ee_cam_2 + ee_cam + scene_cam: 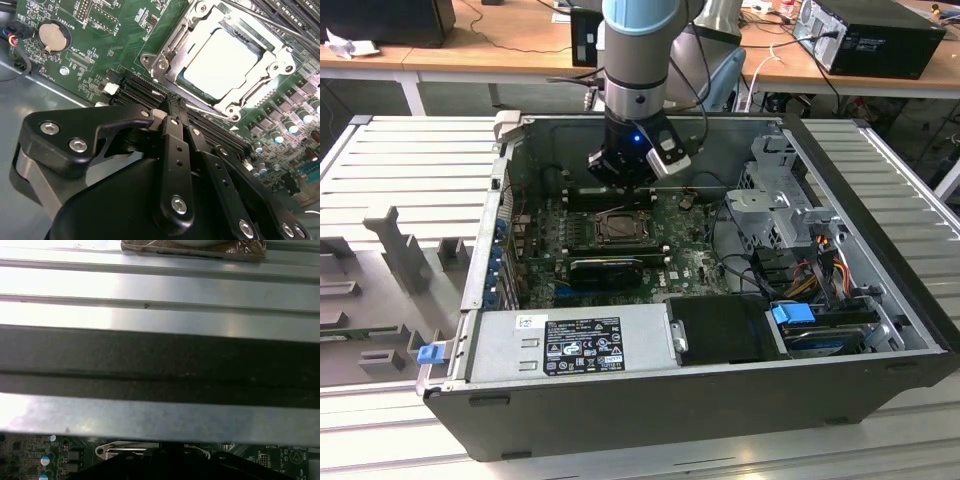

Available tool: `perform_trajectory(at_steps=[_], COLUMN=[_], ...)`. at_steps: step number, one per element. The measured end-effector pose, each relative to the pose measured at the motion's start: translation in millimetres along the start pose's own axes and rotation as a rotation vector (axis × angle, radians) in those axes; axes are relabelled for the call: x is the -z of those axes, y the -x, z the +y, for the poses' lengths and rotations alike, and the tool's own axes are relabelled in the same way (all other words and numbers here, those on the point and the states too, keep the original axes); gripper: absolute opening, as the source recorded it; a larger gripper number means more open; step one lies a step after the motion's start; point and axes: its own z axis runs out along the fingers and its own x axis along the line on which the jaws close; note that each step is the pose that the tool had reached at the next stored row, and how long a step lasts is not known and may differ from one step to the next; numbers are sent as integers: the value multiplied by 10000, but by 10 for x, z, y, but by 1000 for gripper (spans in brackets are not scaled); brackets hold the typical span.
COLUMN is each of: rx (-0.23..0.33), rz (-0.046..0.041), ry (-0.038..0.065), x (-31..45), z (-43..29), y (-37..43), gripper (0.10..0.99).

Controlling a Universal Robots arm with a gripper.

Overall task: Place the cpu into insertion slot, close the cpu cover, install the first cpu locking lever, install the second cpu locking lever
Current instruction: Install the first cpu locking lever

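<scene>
Open computer case lies on its side on a ribbed metal worktop, green board facing up so the arm can come straight down into it. The tool hangs low inside the case, just behind the socket as the exterior view sees it, at the far edge of the board. In the second wrist view the tool has its two black fingers pressed together with no gap and nothing between them, tips down at the long black memory slots beside the socket; judged closed and empty, likely kept shut to act as a narrow pusher rather than to grip. The chip already sits flat in the socket, pale metal top up, square so no real long axis, edges lined up with the socket frame. The silver cover lies down around it, window framing the chip, looks closed or close to it. A thin wire lever runs along the socket edge nearest the fingertips, its long axis along that side of the frame; cannot tell if it is hooked under its catch. Another thin rod crosses the far side of the socket, locked state also unclear. Coin battery sits on the board well apart from the socket. First wrist view looks at the case wall and worktop ribs, with a sliver of board below.
</scene>
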Motion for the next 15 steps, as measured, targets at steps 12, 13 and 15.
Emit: perform_trajectory(at_steps=[12, 13, 15], rx=[12, 13, 13], rz=[24, 26, 29], ry=[-456, -485, -511], x=[-104, -110, -123], z=[-12, -13, -14], y=[12, 12, 14], gripper=[106, 106, 106])
